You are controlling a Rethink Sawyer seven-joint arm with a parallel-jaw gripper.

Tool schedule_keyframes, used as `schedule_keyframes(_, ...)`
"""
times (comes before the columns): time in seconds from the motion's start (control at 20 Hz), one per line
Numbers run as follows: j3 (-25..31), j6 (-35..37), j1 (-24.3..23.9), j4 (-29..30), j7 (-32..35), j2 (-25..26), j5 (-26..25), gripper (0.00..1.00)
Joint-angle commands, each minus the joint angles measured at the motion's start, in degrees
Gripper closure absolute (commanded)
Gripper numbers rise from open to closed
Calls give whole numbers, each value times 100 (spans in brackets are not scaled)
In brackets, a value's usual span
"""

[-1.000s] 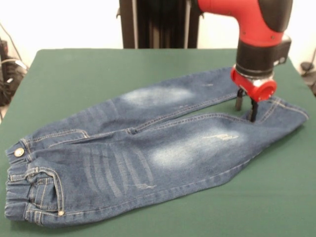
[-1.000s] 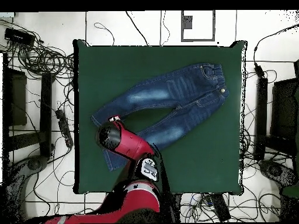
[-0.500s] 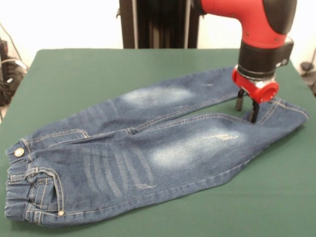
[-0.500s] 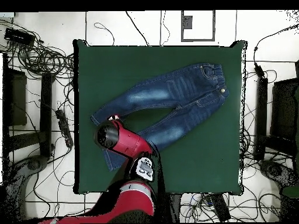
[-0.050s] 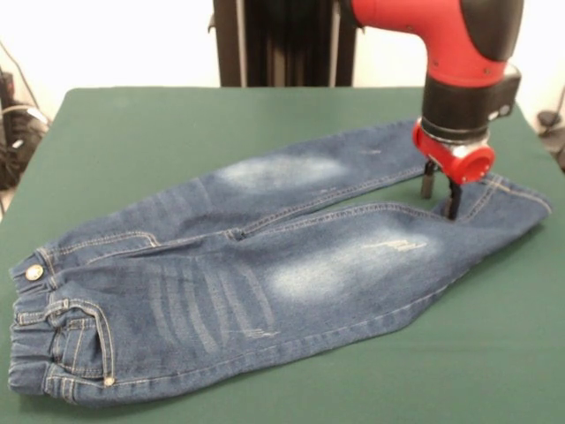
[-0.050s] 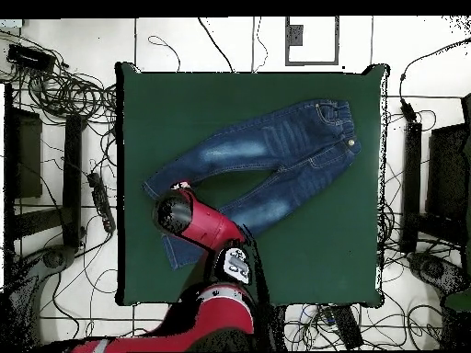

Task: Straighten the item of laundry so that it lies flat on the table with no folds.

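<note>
Around the work surface we saw a pale floor (image 6: 221, 41) marked with dark grid lines. Loose black cables (image 6: 64, 92) lay tangled over it on one side in the overhead view, and more cables (image 6: 419, 138) ran along the opposite side. A small dark-framed rectangle (image 6: 312, 41) sat on the floor beyond one edge. In the front view, a dark upright column (image 5: 282, 42) stood against a white wall (image 5: 106, 40).
</note>
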Motion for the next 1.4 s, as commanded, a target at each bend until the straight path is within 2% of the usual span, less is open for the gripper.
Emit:
schedule_keyframes(0.05, 1207, -993, -315, 842, 1140, 622, -291, 0)
schedule_keyframes(0.4, 1526, -1577, -525, 1046, 1337, 841, -651, 0)
schedule_keyframes(0.75, 1748, -1896, -350, 1049, 1682, 1023, -516, 0)
schedule_keyframes(1.0, 2128, -1985, -589, 1143, 1613, 1115, -682, 0)
schedule_keyframes(1.4, 1951, -2031, -241, 909, 1642, 1220, -360, 0)
